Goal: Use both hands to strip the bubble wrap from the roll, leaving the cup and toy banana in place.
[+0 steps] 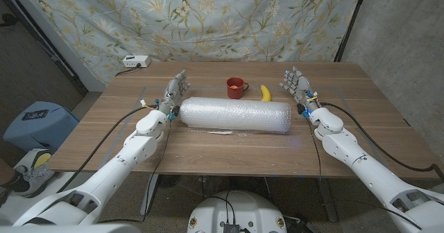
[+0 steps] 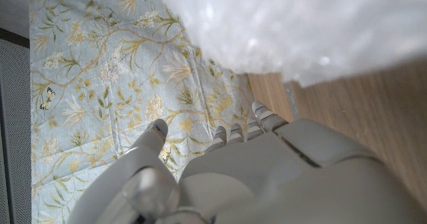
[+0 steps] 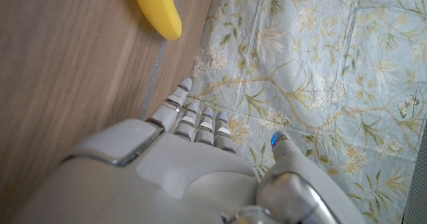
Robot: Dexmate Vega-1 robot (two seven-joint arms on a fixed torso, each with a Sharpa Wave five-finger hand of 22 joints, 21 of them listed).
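Lying crosswise on the brown wooden table [image 1: 208, 146], the long white roll of bubble wrap [image 1: 234, 114] has bare wood between it and the near edge. The left hand [image 1: 173, 94] stands just beside the roll's left end, fingers apart, gripping nothing; the right hand [image 1: 298, 86] stands near the right end, fingers also apart. Beyond the roll sit the red enamel cup [image 1: 236, 87] and yellow toy banana [image 1: 266, 93], with open tabletop behind them up to the floral cloth backdrop [image 1: 208, 18].

roll [image 1: 235, 115]: between the fingers of left hand [image 1: 172, 98] and right hand [image 1: 300, 89]
cup [image 1: 236, 88], banana [image 1: 265, 93]: behind roll
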